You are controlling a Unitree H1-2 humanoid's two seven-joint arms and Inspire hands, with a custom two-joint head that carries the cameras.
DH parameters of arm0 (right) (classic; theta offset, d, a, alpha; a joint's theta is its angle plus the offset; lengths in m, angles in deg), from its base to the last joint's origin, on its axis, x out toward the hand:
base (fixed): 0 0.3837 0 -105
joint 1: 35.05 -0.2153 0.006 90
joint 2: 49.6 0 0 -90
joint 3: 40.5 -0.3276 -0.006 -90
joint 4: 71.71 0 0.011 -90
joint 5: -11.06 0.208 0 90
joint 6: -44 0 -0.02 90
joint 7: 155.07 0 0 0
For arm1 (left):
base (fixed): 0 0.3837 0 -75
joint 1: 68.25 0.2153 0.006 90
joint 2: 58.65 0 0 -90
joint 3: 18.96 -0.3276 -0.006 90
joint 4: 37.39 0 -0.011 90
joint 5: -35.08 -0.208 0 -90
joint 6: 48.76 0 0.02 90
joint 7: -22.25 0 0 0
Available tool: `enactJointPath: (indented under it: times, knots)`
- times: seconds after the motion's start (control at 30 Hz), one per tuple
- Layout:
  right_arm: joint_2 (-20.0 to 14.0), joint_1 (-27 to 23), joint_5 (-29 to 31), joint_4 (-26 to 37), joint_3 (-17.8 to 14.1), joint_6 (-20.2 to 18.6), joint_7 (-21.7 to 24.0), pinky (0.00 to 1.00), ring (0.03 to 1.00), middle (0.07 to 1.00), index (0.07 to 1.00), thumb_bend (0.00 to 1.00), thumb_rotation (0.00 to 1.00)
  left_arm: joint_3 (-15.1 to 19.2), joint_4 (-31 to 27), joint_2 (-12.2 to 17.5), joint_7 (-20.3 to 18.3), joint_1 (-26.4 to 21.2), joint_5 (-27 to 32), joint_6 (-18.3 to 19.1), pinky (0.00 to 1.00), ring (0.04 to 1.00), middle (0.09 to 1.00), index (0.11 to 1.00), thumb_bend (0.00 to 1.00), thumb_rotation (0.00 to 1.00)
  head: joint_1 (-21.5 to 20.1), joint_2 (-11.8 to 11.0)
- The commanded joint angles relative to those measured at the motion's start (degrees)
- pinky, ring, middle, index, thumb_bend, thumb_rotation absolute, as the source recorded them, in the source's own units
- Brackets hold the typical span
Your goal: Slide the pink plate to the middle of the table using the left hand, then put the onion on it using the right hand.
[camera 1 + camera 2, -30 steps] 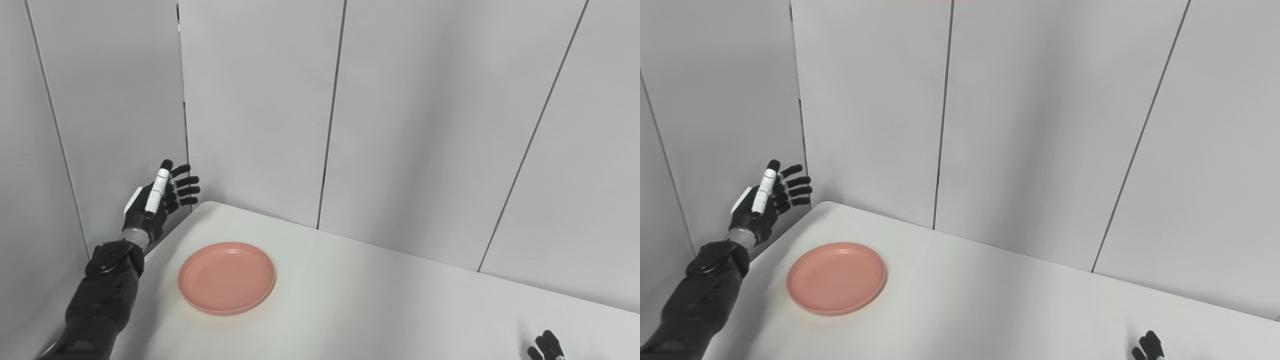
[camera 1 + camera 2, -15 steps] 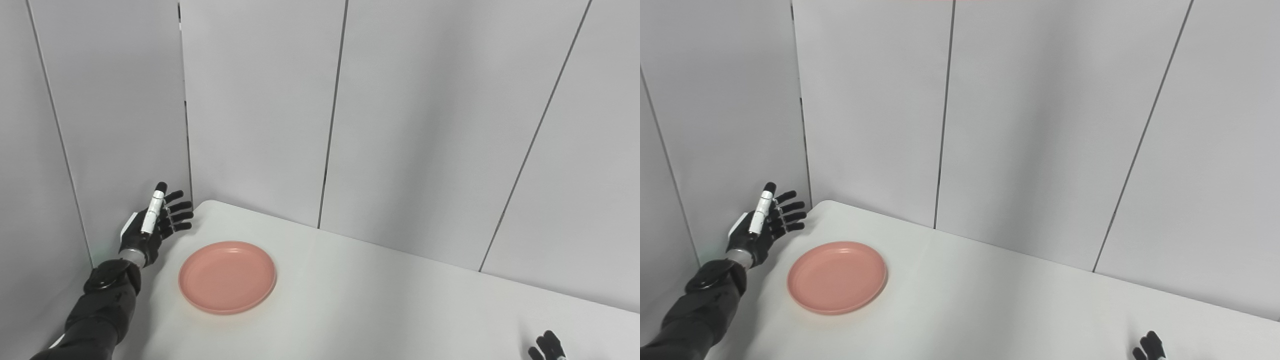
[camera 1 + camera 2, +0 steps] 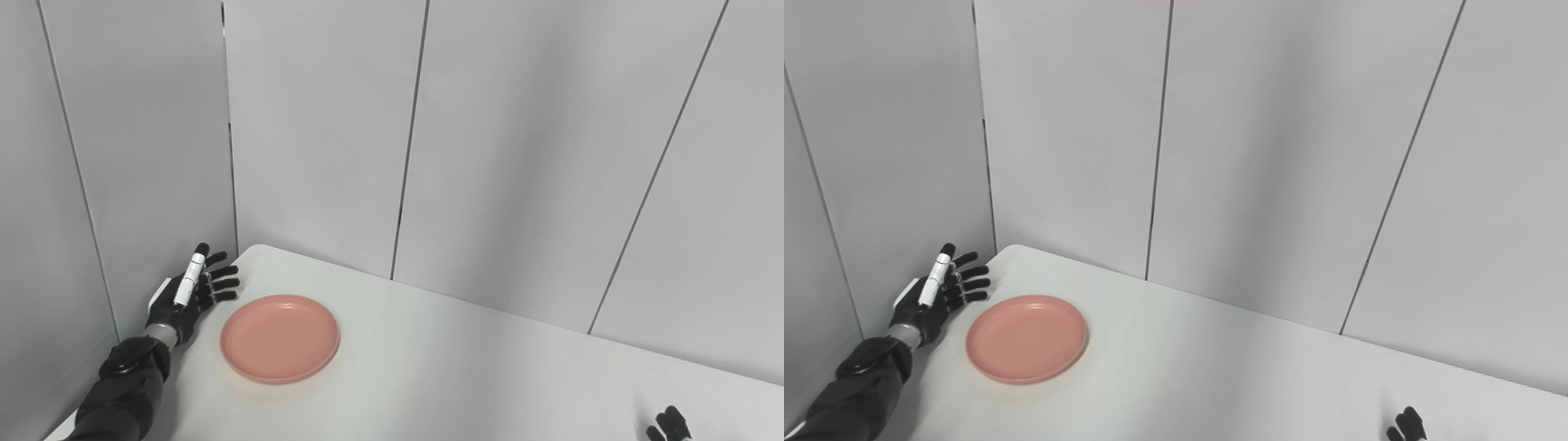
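A round pink plate lies empty on the white table, near its far left corner. My left hand is open just left of the plate, low over the table's left edge, fingers spread and pointing toward the back wall; a small gap separates it from the rim. Of my right hand only a few black fingertips show at the bottom right edge, so its state is unclear. No onion appears in either view.
Grey wall panels close off the table at the back and on the left. The table's left edge and rounded far corner lie close to my left hand.
My left hand has come down from in front of the left wall to table level beside the plate. The plate has stayed put; the view shifted slightly.
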Motion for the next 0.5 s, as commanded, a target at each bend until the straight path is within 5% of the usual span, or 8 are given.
enactJointPath:
  times: [0.0, 0.47]
  knots:
    - [0.7, 9.7, 0.5, -7.1, -0.4, 0.3, 0.9, 1.00, 1.000, 1.000, 1.000, 0.64, 1.00, -1.2, -1.5, -0.9, -1.9, -0.6, -0.6, -0.8, 0.66, 0.690, 0.719, 0.790, 0.83, 0.89, -0.1, 0.0]
    - [0.8, 9.7, 0.2, -6.7, -0.2, 0.0, 0.6, 1.00, 1.000, 1.000, 1.000, 0.68, 1.00, -3.6, -5.3, -5.4, -2.7, 1.8, -0.3, 1.4, 0.70, 0.726, 0.744, 0.827, 0.85, 0.84, -0.7, 0.7]
